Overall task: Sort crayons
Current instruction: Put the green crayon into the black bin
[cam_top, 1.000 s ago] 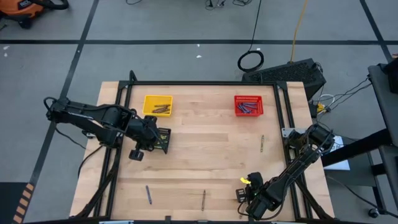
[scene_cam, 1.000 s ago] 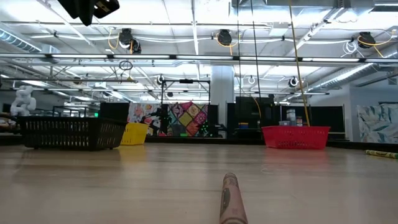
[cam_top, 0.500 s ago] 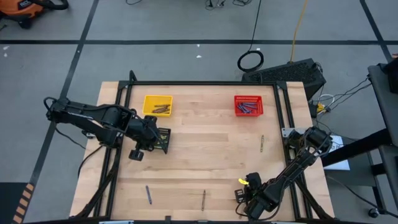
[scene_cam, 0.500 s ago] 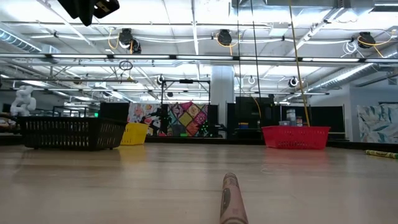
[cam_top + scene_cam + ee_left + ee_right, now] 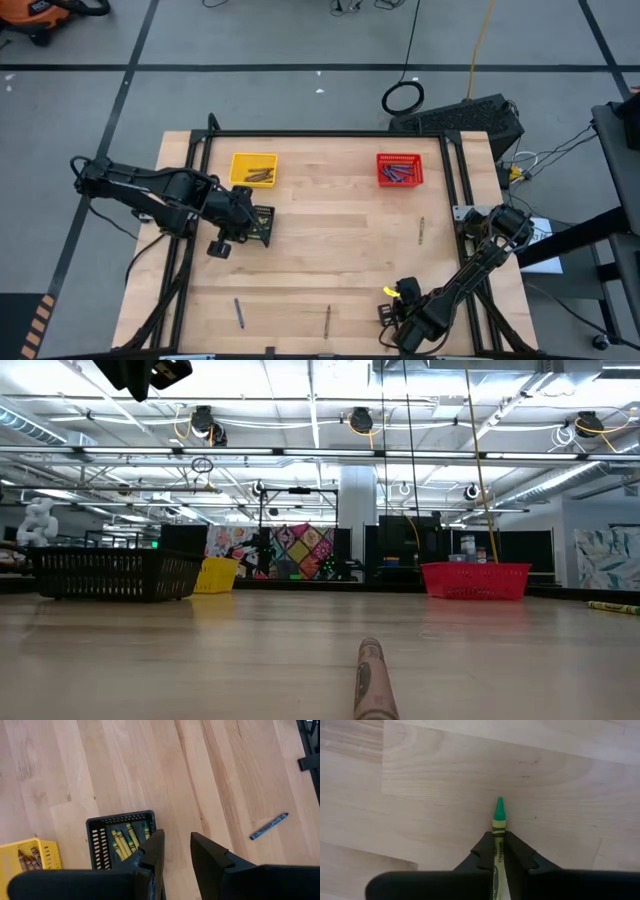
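Note:
A green crayon lies on the wood near the table's near right edge, and my right gripper is shut on it. My left gripper hangs open above the black basket, which holds yellow-green crayons; it touches nothing. Loose crayons lie flat on the table: a blue one, a brown one and one at the right. My right gripper pinches the green crayon's paper-wrapped body between its two fingers, just behind the bare tip. The fingers come from above, pointing down, one on each long side. The crayon lies level on the table, its tip sticking out past the fingertips.
A yellow basket with brown crayons stands at the far left, and a red basket with blue-grey crayons at the far right. Bare wood lies across the middle of the table.

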### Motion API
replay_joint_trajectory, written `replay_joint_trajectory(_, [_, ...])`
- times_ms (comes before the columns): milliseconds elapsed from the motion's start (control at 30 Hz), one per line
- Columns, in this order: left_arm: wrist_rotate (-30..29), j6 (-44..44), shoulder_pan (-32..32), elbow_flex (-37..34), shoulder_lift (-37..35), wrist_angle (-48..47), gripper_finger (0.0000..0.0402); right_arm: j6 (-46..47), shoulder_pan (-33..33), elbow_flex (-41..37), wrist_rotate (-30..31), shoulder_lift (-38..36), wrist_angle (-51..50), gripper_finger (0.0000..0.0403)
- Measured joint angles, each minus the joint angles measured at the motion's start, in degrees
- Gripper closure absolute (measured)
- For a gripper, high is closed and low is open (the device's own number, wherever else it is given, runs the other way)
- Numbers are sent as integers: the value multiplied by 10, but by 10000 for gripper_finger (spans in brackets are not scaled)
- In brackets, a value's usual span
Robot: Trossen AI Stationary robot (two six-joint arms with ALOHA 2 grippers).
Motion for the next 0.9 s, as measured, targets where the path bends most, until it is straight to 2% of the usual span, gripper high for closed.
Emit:
replay_joint_trajectory(500, [0, 0, 0, 0, 0, -1, 309, -19, 0, -1, 20, -1, -3, 402])
replay_joint_trajectory(900, [0, -1, 0, 0, 1, -2, 309, -37, -2, 5, 94, -27, -22, 403])
